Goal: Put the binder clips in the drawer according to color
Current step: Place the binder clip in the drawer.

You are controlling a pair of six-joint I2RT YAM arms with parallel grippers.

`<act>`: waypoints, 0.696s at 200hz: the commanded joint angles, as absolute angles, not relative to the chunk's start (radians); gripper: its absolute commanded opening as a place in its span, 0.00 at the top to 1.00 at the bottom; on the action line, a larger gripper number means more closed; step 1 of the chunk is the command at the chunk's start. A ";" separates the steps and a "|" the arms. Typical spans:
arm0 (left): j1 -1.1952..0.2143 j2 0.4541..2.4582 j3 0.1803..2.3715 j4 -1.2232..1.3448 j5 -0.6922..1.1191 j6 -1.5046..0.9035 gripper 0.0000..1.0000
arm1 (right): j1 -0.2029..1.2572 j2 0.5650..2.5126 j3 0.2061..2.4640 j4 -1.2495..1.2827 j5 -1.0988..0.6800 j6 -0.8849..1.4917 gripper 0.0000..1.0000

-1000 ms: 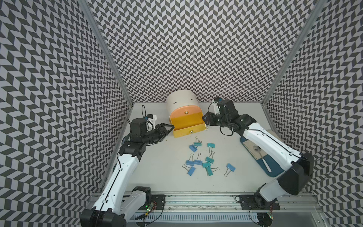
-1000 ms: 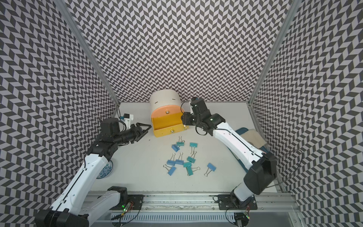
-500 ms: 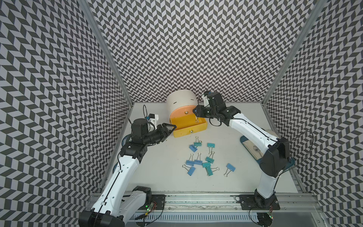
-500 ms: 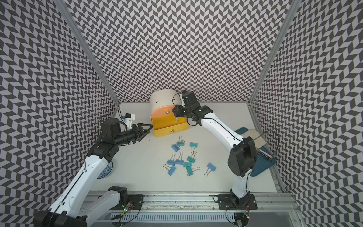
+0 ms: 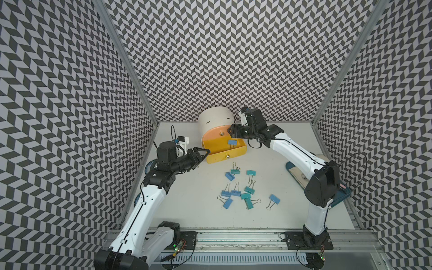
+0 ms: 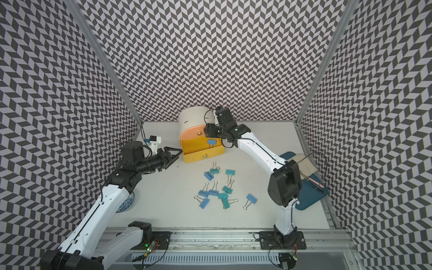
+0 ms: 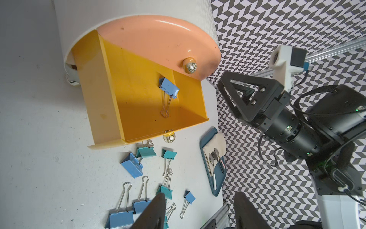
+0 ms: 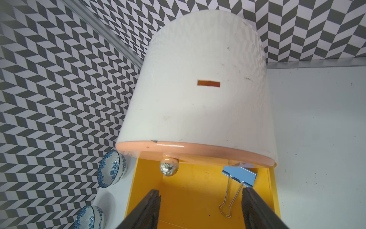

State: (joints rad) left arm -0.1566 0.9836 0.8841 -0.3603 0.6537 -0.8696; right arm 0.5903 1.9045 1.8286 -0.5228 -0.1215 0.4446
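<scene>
The white round-topped drawer cabinet (image 5: 214, 117) stands at the back, its yellow drawer (image 5: 222, 153) pulled out and the peach one above shut. One blue binder clip (image 5: 232, 142) (image 8: 239, 175) lies loose inside the yellow drawer, toward its right side. My right gripper (image 5: 232, 131) (image 8: 201, 190) hangs over that drawer, open, with nothing between its fingers. Open and empty as well, my left gripper (image 5: 205, 152) (image 7: 199, 193) sits just left of the drawer's front corner. Several blue and teal binder clips (image 5: 238, 192) lie scattered on the table in front.
A dark blue tray (image 6: 311, 201) with a cloth and spoons lies at the right edge, partly under my right arm. Two blue-patterned bowls (image 8: 111, 171) sit by the left wall, beside the cabinet. Patterned walls close in three sides.
My right gripper swung left from beside the cabinet to above the yellow drawer and opened wider. A blue clip now lies in the drawer. The left arm barely moved.
</scene>
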 commanded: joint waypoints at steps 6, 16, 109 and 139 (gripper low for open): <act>-0.156 0.986 0.903 -0.360 0.671 -0.843 0.41 | 0.586 1.895 1.852 -0.491 -0.096 0.430 0.31; -0.155 0.986 0.906 -0.368 0.667 -0.837 0.41 | 0.586 1.886 1.849 -0.499 -0.092 0.430 0.31; -0.156 0.971 0.944 -0.521 0.597 -0.714 0.41 | 0.587 1.636 1.581 -0.521 -0.024 0.460 0.31; -0.155 0.946 0.919 -0.549 0.576 -0.694 0.41 | 0.586 1.542 1.453 -0.542 0.007 0.480 0.32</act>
State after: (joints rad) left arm -0.1566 0.9798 0.9131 -0.4999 0.6056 -0.7429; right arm 0.5903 1.6112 1.5276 -0.5415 -0.0376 0.4583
